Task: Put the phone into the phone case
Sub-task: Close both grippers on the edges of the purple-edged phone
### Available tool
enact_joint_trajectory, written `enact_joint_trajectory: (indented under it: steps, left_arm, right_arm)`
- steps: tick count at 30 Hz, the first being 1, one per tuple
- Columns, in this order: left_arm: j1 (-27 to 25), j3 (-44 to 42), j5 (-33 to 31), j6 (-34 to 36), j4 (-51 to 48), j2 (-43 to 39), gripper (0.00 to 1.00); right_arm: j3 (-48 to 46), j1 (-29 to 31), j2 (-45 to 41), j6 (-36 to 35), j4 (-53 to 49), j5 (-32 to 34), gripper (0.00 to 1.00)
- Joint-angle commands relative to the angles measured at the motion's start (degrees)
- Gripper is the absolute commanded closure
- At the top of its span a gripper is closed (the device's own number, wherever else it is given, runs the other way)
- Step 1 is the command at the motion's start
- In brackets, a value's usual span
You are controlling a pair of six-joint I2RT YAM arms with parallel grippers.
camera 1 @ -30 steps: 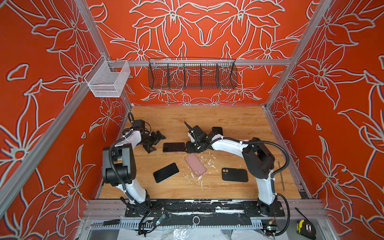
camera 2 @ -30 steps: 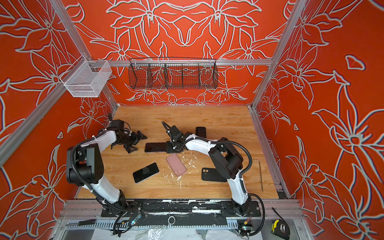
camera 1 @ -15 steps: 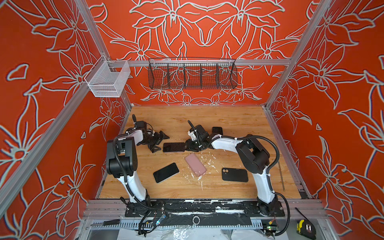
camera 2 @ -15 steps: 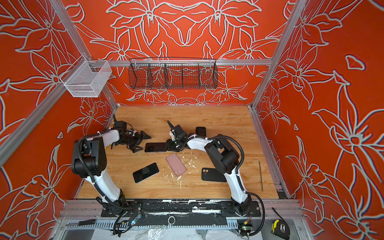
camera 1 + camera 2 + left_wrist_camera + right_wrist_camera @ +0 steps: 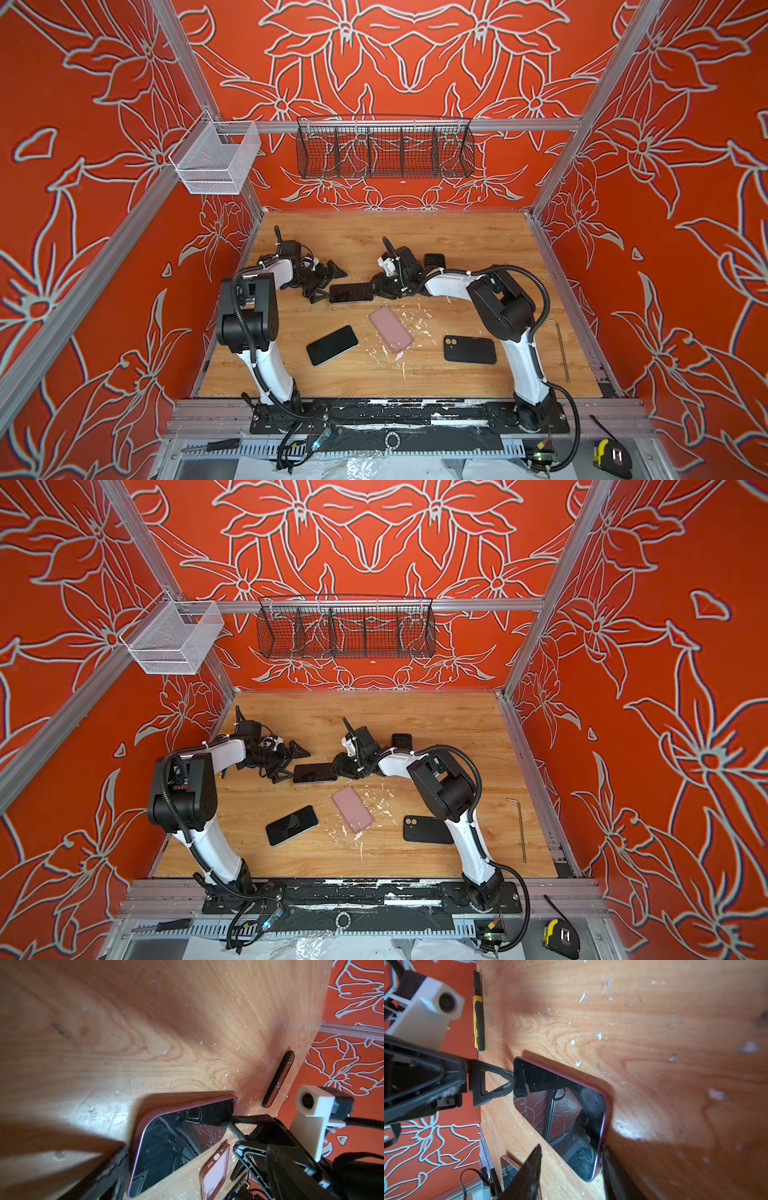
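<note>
One phone (image 5: 351, 293) between left tool (image 5: 330, 286), right tool (image 5: 376, 289)

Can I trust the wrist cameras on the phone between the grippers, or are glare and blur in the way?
Left wrist view: the phone screen mirrors the patterned wall; much of the table is soft. Right wrist view: same reflections, plus a glare patch on the wood beside the phone. Both top views: sharp and evenly lit, phone clearly outlined.
</note>
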Motion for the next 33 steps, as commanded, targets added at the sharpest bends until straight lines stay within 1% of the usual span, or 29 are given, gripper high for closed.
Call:
enact_joint_trajectory:
  steps: [1,3,9,13,16,19,21,22,24,30,33]
  left_arm:
    - [-1.94,-2.45,4.99,-1.08,2.34,-2.30,0.02]
    - [-1.95,-3.47,6.17,-2.17,4.75,-4.66,0.05]
    - [-2.10,-5.36,10.07,-3.44,10.01,-9.12,0.19]
    - [-2.26,-6.34,11.07,-4.37,12.16,-11.00,0.22]
    - [-2.47,-6.49,10.89,-4.26,11.87,-11.80,0.24]
    - [-2.79,-6.36,10.54,-3.66,10.59,-11.79,0.31]
    - [-3.10,-6.27,10.05,-3.33,9.90,-11.62,0.39]
    - [-3.37,-6.19,9.80,-2.99,9.56,-11.47,0.41]
    - [-3.87,-5.77,9.15,-2.49,8.39,-11.00,0.48]
    - [-5.17,-4.90,6.30,-1.25,5.75,-10.37,0.55]
    - [-5.59,-4.52,5.00,-0.76,4.51,-10.17,0.65]
  right_arm:
    - [-1.97,0.90,3.35,1.15,-0.44,-0.34,0.52]
    - [-2.73,0.85,3.44,1.37,0.11,-0.43,0.52]
    - [-4.28,0.81,3.83,1.51,0.93,-0.43,0.52]
    - [-4.55,0.72,4.14,1.61,1.19,-0.65,0.52]
    - [-4.75,0.69,4.19,1.67,1.37,-0.52,0.52]
    - [-4.64,0.61,4.23,1.70,1.47,-0.51,0.52]
    - [-4.47,0.49,4.42,1.83,1.62,-0.51,0.52]
    - [-4.47,0.55,4.43,1.91,1.72,-0.52,0.52]
    - [-4.46,0.55,4.47,2.00,1.89,-0.51,0.52]
    - [-4.53,0.46,4.76,2.53,2.60,-0.51,0.52]
    - [-4.48,0.46,4.72,2.57,2.77,-0.56,0.52]
